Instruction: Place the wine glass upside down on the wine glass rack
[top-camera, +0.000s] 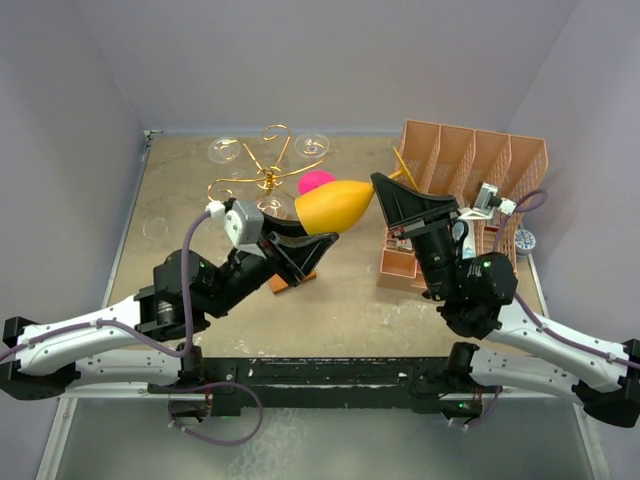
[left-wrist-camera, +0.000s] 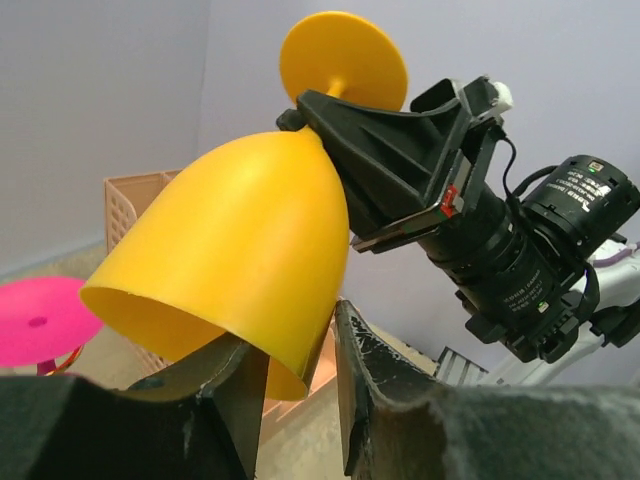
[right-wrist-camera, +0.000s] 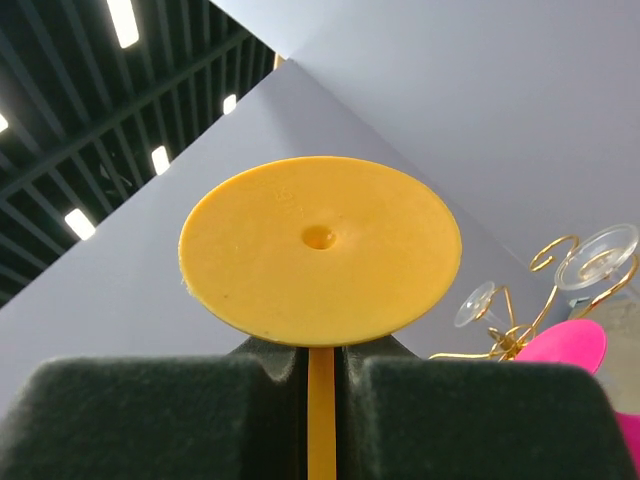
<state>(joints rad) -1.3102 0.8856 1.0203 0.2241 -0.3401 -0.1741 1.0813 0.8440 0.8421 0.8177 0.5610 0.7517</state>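
Top view: the yellow wine glass lies sideways in the air at frame centre, over the bench. The wine glass rack stands at upper left of it.

Left wrist view: the left gripper, bottom centre, has its jaws open at the bowl rim.

Right wrist view: the right gripper has its jaws clenched on the stem.

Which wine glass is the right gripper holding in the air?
The yellow glass: the left gripper is open at its bowl rim and the right gripper holds its stem. The pink glass and clear glasses hang on the rack.
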